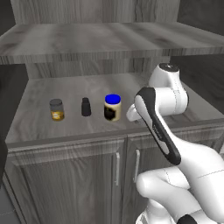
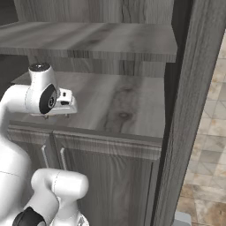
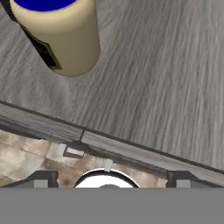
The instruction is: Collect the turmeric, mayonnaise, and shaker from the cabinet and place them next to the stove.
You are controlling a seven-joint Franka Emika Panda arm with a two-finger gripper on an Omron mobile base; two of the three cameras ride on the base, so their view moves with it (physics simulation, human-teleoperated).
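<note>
The tool (image 3: 108, 177) stands wide apart, holding nothing; the mayonnaise (image 1: 112, 107) looks stout, rigid, slick glass, best gripped mid-body.

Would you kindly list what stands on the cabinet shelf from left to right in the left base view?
Turmeric jar → black shaker → mayonnaise jar → robot's white arm.

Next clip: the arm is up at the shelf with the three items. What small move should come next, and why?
Probably ease the open claw forward toward the mayonnaise jar. All three items stand untouched on the cabinet shelf, the turmeric jar and shaker farther off. The hand view shows the mayonnaise close ahead but off to one side, not yet between the fingers.
</note>
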